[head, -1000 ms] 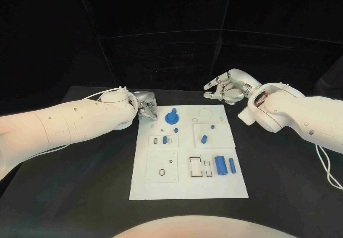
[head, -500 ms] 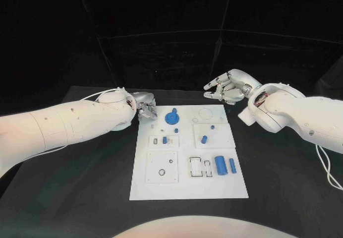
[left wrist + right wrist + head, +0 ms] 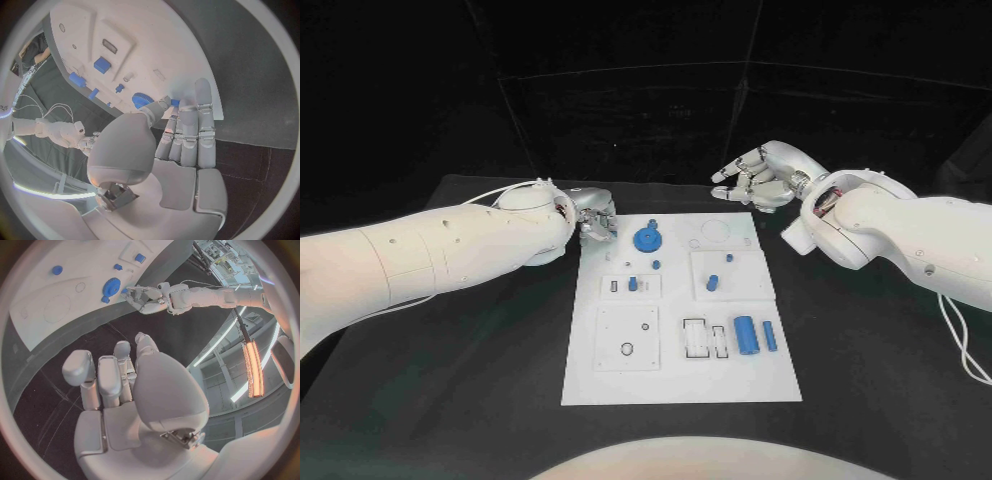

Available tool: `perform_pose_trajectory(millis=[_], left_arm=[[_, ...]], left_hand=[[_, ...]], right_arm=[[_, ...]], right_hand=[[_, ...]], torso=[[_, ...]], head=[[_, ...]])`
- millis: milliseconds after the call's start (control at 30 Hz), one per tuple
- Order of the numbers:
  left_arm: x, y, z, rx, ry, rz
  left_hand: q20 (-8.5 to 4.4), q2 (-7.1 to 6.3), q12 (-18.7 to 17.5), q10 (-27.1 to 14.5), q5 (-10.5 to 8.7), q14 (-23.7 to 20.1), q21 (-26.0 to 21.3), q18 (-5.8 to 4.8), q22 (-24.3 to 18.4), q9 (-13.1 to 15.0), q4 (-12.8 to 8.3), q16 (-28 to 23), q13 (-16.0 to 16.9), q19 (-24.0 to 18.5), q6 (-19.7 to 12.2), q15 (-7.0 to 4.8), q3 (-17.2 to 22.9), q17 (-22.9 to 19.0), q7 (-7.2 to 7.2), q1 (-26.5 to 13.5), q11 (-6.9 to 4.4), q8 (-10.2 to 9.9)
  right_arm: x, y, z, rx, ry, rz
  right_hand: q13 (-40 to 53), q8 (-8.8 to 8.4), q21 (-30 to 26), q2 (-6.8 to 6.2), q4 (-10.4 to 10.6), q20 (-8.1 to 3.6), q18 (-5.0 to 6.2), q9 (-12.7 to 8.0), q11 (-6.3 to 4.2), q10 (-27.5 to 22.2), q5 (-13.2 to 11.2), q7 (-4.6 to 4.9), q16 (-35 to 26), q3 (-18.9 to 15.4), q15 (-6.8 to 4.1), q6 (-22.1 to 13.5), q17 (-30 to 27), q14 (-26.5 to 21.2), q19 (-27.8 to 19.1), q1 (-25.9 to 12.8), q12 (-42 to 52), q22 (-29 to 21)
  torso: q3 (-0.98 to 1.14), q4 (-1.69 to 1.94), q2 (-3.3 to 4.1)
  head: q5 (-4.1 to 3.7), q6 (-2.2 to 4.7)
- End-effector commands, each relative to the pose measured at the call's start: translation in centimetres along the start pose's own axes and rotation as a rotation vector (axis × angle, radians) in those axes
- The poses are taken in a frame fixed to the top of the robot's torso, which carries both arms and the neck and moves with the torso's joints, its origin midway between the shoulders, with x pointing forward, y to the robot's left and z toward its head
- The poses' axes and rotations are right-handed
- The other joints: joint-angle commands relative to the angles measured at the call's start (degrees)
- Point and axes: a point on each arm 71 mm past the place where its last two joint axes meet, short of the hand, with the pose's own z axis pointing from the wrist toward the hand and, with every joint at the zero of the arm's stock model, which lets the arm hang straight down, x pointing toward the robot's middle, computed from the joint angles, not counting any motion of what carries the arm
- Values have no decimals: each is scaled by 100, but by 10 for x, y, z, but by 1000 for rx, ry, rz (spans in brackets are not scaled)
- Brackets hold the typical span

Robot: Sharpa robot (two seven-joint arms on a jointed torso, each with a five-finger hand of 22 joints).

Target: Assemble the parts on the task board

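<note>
Left hand closed on a small blue piece beside the task board, right hand empty, half-curled.

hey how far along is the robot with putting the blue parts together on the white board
Early, it seems. Several small blue pieces stand in recesses of the white task board, among them a round blue gear-like disc. A blue cylinder and a slimmer blue rod lie loose. The left hand hovers at the board's far left corner holding a small blue piece; the right hand hangs open beyond it.
</note>
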Motion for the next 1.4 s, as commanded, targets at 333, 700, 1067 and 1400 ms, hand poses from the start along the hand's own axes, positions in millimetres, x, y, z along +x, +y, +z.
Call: perform_pose_trajectory(millis=[333,700,1067,1400], left_arm=[[3,-2,0,12,8,-4],[4,-4,0,21,17,-3],[3,-4,-1,25,7,-5],[4,-5,-2,38,5,-3]], left_hand=[[-14,-132,-24,198,17,23,43,48,46,249,622,15,-48,-18,176,-9,1041,1,19,-214,-8,20],[-16,-208,0,253,16,66,58,46,74,259,645,70,-50,-14,207,-9,1360,45,28,-394,-8,59],[-24,-347,14,232,15,49,71,50,94,264,538,46,-44,-17,196,-18,1436,22,19,-393,-15,79],[-68,-540,51,265,15,81,155,58,177,284,166,106,-36,-13,252,-58,1468,72,7,-162,-38,151]], right_arm=[[0,2,0,-13,3,-2],[0,2,0,-14,4,-2],[0,2,0,-14,3,-2],[0,2,0,-14,3,-2]], right_hand=[[-5,26,-36,24,23,-9,76,-4,17,-34,21,6,-35,-2,-28,-26,9,95,-23,-33,31,-5],[-5,26,-36,24,23,-9,76,-4,17,-34,21,6,-35,-2,-28,-26,9,95,-23,-33,31,-5],[-5,26,-36,24,23,-9,76,-4,17,-34,21,6,-35,-2,-28,-26,9,95,-23,-33,31,-5],[-14,26,-39,22,35,-9,76,-5,17,-43,48,6,-41,-4,-28,-29,6,94,-24,-36,25,-7]], torso=[[-2,-2,3],[-2,-3,0],[0,-1,0],[-3,2,0]], head=[[3,8],[2,17],[-7,21],[2,21]])
